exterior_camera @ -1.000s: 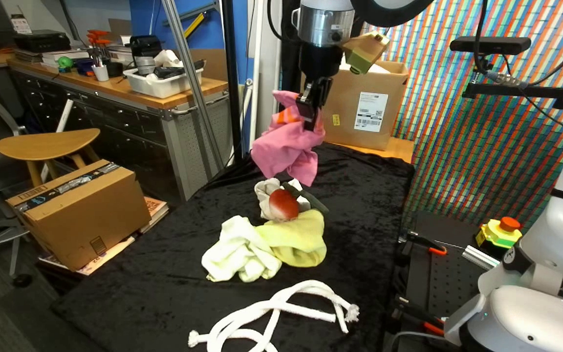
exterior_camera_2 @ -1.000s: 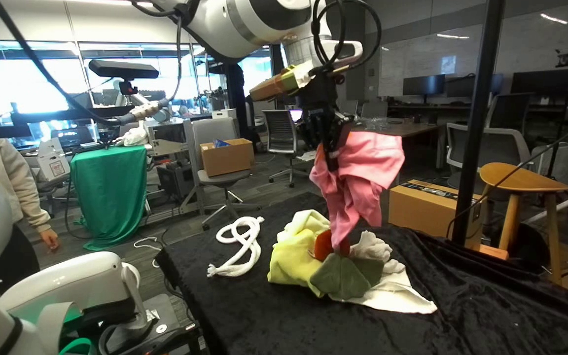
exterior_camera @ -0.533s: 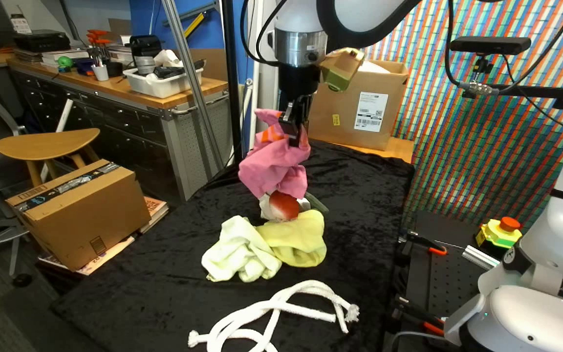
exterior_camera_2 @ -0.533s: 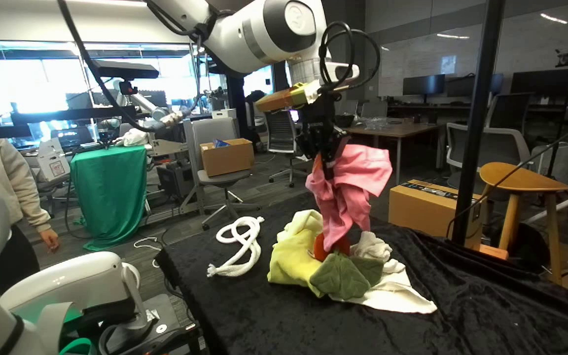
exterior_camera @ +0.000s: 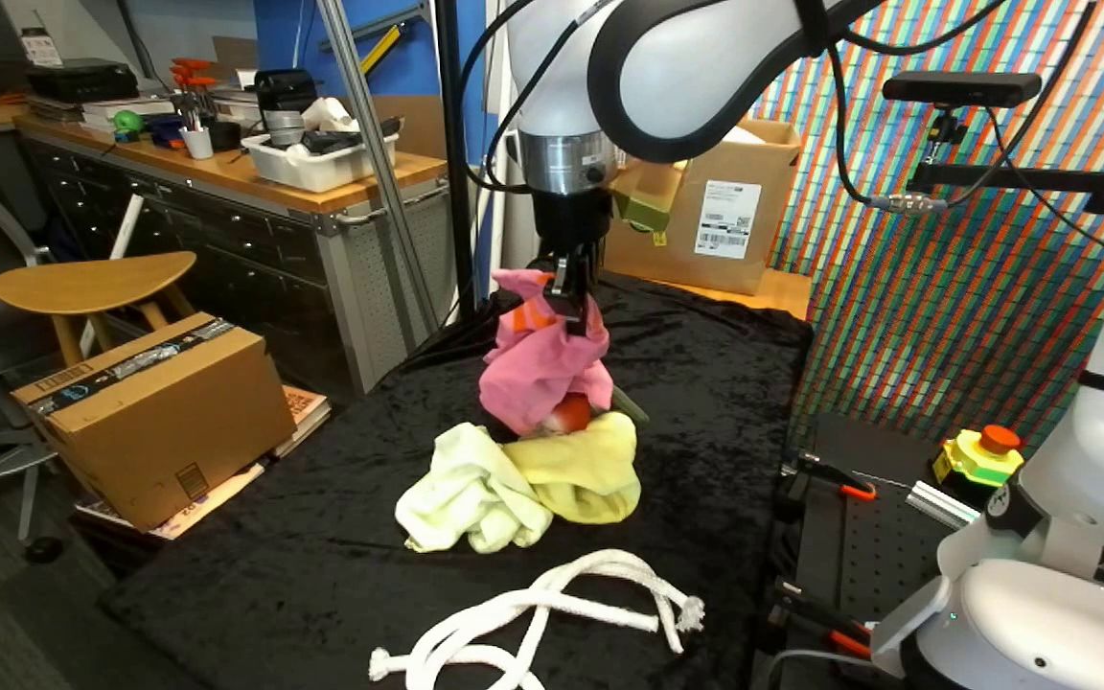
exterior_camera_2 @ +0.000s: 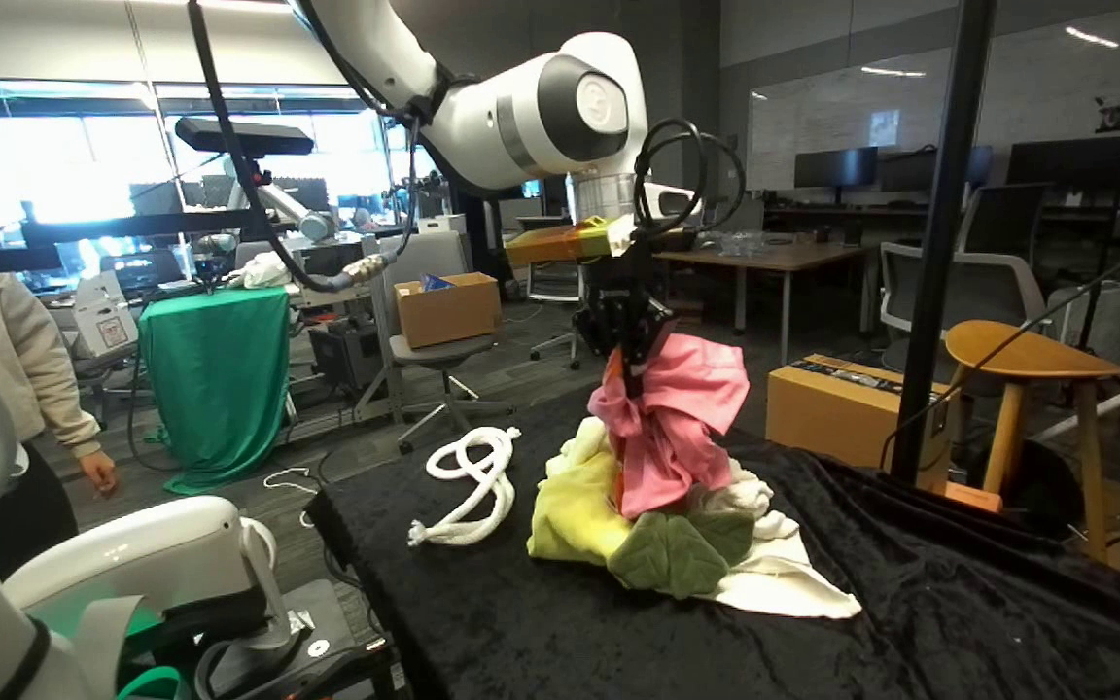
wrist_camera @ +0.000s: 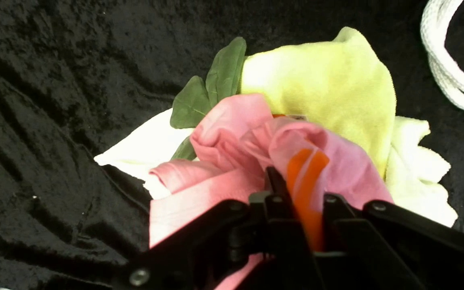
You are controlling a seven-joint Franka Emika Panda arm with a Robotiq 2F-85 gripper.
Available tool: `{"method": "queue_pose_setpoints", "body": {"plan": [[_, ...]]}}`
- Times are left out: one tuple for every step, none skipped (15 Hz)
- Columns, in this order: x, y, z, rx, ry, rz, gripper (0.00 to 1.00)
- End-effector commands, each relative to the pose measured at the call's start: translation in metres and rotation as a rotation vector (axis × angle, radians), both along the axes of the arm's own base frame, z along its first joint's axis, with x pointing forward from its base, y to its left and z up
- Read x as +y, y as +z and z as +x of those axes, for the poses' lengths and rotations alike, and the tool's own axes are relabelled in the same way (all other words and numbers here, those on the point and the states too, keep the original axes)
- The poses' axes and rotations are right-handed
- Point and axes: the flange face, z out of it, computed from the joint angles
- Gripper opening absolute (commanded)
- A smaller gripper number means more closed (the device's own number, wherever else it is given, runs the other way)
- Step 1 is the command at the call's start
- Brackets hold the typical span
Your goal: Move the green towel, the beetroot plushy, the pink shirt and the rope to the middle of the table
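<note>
My claw is black, and the shirt in it is pink with orange stripes. Under the claw I see the beetroot plushy, red-orange with dark green leaves; near it, the towel is lime yellow, and a bunched cloth paler, a whitish green. An off-white cloth shows below too. Well apart from my claw, the rope is plain white. The table beneath is black, mottled with sheen; off to the claw's side, a backdrop has narrow multicoloured stripes.

The pink shirt is looking like matt cloth, the rope rough and fibrous. The tablecloth is showing a velvety sheen.
</note>
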Motion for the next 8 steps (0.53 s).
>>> {"method": "queue_pose_setpoints", "body": {"plan": [[0.020, -0.007, 0.001, 0.022, 0.062, -0.004, 0.05], [0.025, -0.011, 0.000, 0.022, 0.074, 0.001, 0.05], [0.028, -0.014, 0.000, 0.025, 0.084, 0.000, 0.05], [0.031, -0.018, -0.001, 0.031, 0.093, 0.000, 0.05], [0.033, -0.020, -0.002, 0.032, 0.102, -0.001, 0.06], [0.034, -0.022, -0.002, 0.038, 0.107, 0.002, 0.09], [0.034, -0.023, -0.002, 0.037, 0.107, 0.000, 0.36], [0.033, -0.024, -0.002, 0.038, 0.106, 0.003, 0.37]]}}
